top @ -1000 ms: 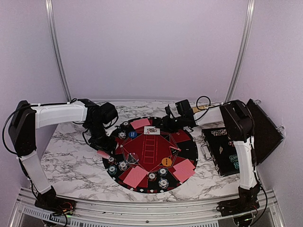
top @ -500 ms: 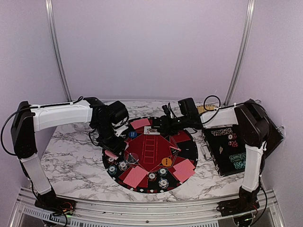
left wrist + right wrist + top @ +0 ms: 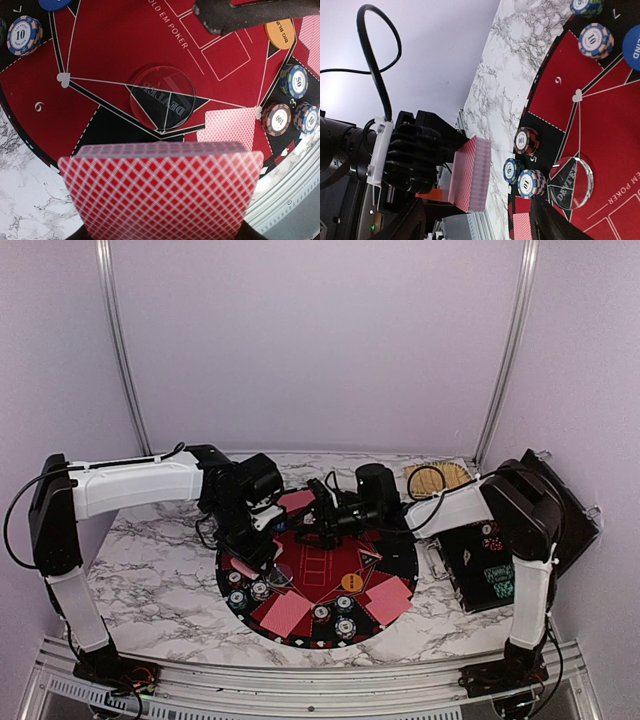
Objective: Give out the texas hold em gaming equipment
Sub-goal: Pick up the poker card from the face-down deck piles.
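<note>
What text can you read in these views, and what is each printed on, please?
"DEALER": clear button.
"OLD EM POKER", start cut off: mat.
"BIG BL", cut off: orange button.
"10": upper-left chip.
"50": right-edge chip.
"100": lower-right chip.
Labels in the case: too small to read.

The table has a smooth marble-patterned top. The round mat looks matt. The dealer button is clear, glossy plastic. The card deck looks like smooth printed paper.
</note>
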{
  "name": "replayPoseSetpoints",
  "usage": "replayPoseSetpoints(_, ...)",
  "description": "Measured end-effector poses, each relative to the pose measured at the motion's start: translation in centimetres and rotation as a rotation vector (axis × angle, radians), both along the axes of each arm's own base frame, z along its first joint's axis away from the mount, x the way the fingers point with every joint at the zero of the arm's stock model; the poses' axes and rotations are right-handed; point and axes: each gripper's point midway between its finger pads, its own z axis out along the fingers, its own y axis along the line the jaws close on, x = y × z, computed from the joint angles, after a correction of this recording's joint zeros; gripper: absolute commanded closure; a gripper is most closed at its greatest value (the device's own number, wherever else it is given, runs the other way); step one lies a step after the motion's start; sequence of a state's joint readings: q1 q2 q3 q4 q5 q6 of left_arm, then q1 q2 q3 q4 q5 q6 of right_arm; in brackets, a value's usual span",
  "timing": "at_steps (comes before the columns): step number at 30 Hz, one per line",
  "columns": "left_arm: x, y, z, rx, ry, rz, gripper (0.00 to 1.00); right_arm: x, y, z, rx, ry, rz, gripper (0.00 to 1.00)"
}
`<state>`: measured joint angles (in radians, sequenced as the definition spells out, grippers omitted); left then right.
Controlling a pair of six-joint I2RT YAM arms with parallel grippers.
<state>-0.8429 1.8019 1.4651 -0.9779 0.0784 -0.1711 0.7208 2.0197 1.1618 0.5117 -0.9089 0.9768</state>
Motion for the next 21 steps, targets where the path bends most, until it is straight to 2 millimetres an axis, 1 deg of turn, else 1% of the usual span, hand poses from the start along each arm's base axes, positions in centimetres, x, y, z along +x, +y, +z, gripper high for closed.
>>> replayPoseSetpoints(3,0.1,-0.3,0.3,-0.005,-0.005,-0.002,0.65,-0.3,0.5,0.1,0.019,0.016,0.006,0.3)
replayPoseSetpoints(10,0.3,-0.4,0.6,-0.007,-0.007,-0.005,0.65,-0.9,1.4,-0.8,0.026,0.057,0.018,0.31)
replayPoseSetpoints(16,0.4,-0.6,0.8,-0.009,-0.009,-0.008,0.65,-1.8,2.1,-1.1,0.026,0.07,0.037,0.31)
replayPoseSetpoints(21,0.4,-0.5,0.8,-0.008,-0.009,-0.01,0.65,-2.1,3.2,-1.3,0.026,0.066,0.049,0.32)
